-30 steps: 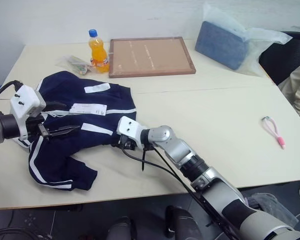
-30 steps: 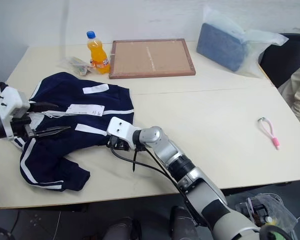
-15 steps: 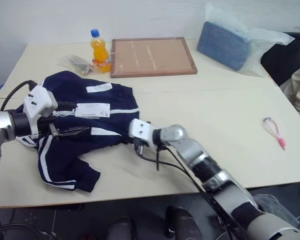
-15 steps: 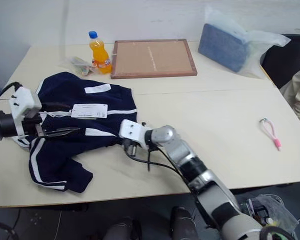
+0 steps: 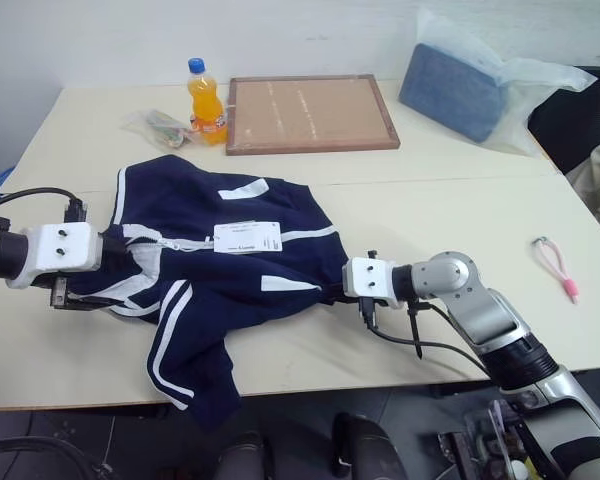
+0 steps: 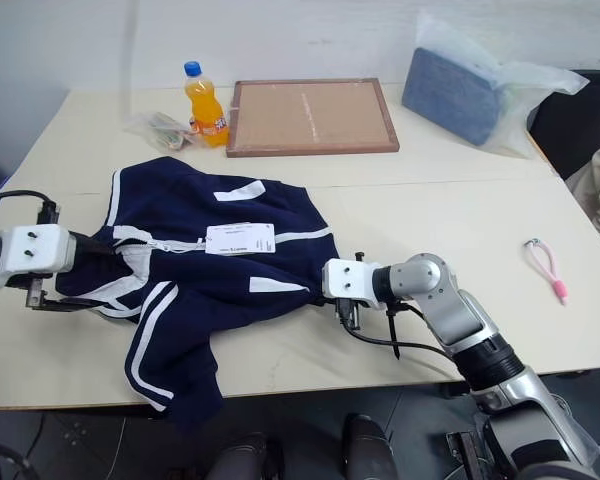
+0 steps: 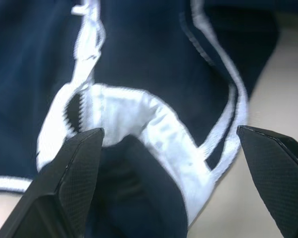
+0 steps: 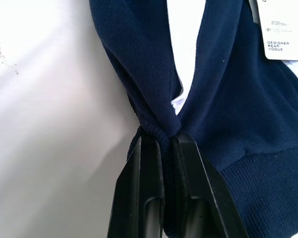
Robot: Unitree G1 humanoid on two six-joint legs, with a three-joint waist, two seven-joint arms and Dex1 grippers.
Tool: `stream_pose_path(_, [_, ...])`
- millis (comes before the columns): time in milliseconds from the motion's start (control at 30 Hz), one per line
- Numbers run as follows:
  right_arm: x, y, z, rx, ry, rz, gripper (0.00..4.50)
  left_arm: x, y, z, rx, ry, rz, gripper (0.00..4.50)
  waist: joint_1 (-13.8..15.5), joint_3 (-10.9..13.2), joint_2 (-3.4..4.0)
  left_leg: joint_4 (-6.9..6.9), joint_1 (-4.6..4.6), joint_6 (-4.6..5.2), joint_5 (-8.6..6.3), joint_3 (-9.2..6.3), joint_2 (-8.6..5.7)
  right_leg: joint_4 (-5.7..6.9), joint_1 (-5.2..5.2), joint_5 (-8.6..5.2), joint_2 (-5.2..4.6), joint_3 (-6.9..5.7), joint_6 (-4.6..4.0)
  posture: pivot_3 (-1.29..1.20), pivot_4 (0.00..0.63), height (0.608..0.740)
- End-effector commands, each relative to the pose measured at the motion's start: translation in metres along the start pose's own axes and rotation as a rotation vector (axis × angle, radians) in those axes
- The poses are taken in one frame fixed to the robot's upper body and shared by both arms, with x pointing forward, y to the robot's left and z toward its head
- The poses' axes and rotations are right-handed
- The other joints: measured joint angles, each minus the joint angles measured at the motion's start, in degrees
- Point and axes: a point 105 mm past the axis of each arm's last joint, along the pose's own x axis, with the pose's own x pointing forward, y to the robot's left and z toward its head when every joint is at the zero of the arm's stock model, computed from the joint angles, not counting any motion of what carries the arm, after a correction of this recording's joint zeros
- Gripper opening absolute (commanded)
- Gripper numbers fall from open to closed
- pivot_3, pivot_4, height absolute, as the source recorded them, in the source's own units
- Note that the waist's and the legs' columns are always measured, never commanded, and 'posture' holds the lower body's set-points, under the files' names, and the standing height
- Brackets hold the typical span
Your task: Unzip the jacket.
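Pale table (image 5: 450,215) fronts white wall. Jacket (image 5: 230,270) lies spread at table's left-front, sleeve hanging over near edge, zipper (image 5: 185,243) closed below white collar (image 5: 140,262), paper tag (image 5: 247,237) on chest. Right gripper (image 8: 161,144) clamped on bunched hem fabric, anchoring jacket. Left gripper (image 7: 169,158) spread wide, straddling collar, gripping nothing. Step, as judged: setting up for zipper pull. Next move calls for left fingers closing on small slider near collar. Bottle (image 5: 206,102), frame (image 5: 312,112) well behind.
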Motion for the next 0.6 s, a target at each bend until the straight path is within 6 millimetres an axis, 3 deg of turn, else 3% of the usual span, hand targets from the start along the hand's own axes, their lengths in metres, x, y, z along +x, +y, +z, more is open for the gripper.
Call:
stream_pose_path(33, [-0.009,-0.005,0.004,-0.007,-0.004,-0.040,0.06,0.019,-0.015,0.004,0.030,-0.016,-0.081,4.50,-0.02,0.00,0.00,0.02,0.00,0.00,0.00,0.00,0.00,0.02,0.00,0.00,-0.01,0.01,0.00,0.00,0.150,0.740])
stream_pose_path(133, [-0.009,-0.004,0.004,-0.003,-0.002,-0.044,0.06,0.031,-0.025,-0.002,0.055,0.024,-0.132,4.50,-0.01,0.01,-0.01,0.02,0.00,0.00,0.00,-0.01,0.00,0.03,0.00,0.00,-0.01,0.01,0.00,0.00,0.150,0.740])
stream_pose_path(333, [-0.011,-0.006,0.003,-0.003,0.003,-0.055,0.06,0.046,-0.027,-0.012,0.013,0.045,-0.141,4.50,0.06,0.01,-0.01,0.03,0.00,0.01,0.00,-0.01,0.00,0.04,-0.01,0.00,-0.01,0.02,0.00,0.00,0.150,0.740])
stream_pose_path(467, [-0.014,-0.007,0.003,0.002,0.005,-0.058,0.00,0.050,-0.022,-0.013,0.009,0.039,-0.129,3.66,0.15,0.01,-0.01,0.05,0.01,0.02,0.01,-0.01,0.00,0.08,-0.01,0.00,-0.02,0.01,0.00,0.00,0.150,0.740])
stream_pose_path(600, [-0.016,-0.005,-0.001,0.004,0.014,-0.058,0.00,0.051,-0.023,-0.011,0.007,0.024,-0.145,2.35,0.15,0.01,-0.01,0.10,0.01,0.02,0.01,-0.02,0.00,0.12,-0.01,0.00,-0.03,0.01,0.00,0.00,0.150,0.740])
